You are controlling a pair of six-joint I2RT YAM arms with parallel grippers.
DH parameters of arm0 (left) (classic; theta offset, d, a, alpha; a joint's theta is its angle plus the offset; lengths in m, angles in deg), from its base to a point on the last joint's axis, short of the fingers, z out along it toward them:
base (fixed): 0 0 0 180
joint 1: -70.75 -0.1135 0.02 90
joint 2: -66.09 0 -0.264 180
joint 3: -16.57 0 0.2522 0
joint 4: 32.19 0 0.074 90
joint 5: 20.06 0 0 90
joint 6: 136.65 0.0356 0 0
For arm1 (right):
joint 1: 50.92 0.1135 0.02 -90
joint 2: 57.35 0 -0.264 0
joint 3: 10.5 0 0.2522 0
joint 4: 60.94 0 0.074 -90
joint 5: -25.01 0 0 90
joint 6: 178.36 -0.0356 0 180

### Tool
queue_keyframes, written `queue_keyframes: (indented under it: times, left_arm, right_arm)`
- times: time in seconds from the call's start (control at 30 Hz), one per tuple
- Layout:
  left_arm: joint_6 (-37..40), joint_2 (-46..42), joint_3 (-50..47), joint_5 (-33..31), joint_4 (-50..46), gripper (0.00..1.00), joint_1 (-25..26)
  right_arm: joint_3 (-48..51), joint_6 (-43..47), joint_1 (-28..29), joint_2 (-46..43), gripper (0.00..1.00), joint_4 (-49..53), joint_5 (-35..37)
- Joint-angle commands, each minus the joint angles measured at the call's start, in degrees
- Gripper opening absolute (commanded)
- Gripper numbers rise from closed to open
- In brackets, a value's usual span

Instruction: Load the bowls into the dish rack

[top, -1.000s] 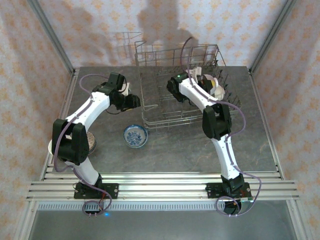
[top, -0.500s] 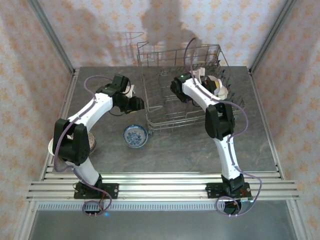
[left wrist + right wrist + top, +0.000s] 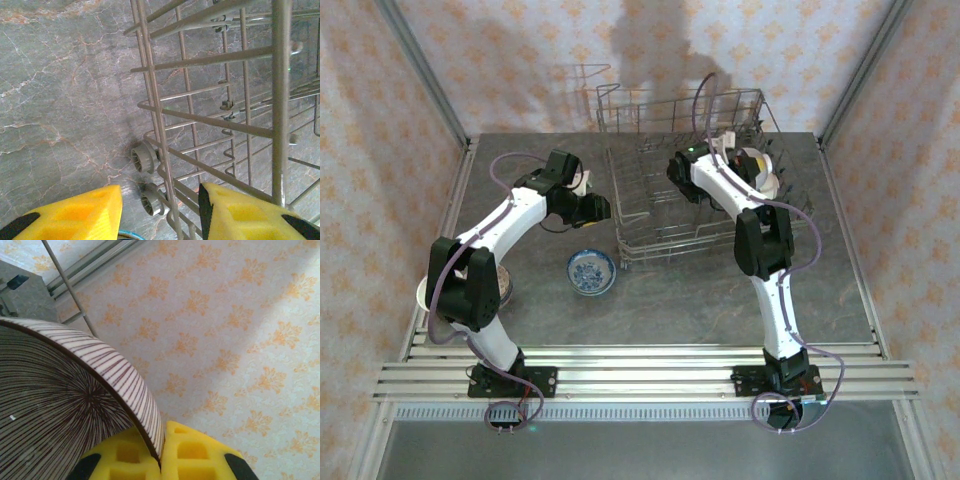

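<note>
Left gripper: we see the left gripper (image 3: 160, 216) low over the worktop (image 3: 700, 300) at the near left corner of the dish rack (image 3: 670, 205). Its yellow fingers (image 3: 75, 215) are spread, with the rack's corner wires between them. We cannot tell whether either finger touches the wire.

Right gripper: the right gripper (image 3: 161, 452) is pressed together on the rim of a striped bowl (image 3: 60, 410), one finger inside the rim and one outside.

Striped bowl: cream, with fine brown lines running out from its centre. It is tipped on edge, held up in the right part of the rack (image 3: 763, 172). From above we cannot tell whether it touches the tines.

Dish rack: silvery wire. It stands on the far half of the worktop, with its tall end towards the back wall. Two small grey wheels (image 3: 142, 159) sit under its near left corner.

Blue patterned bowl: we find the blue patterned bowl (image 3: 591, 271) upright on the worktop, just in front of the rack's near left corner and apart from it.

Other bowls: a speckled bowl (image 3: 505, 285) lies partly under the left arm's elbow. A cream bowl (image 3: 422, 292) sits beside it at the left edge.
</note>
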Motion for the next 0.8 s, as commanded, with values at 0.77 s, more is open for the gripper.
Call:
queue_keyframes:
  times: [0.77]
  left_arm:
    - [-1.1, -1.6, 0.8, 1.8, 1.6, 0.46, 0.3]
  right_arm:
    - [8.0, -4.0, -0.8, 0.3, 0.00, 8.9, -2.4]
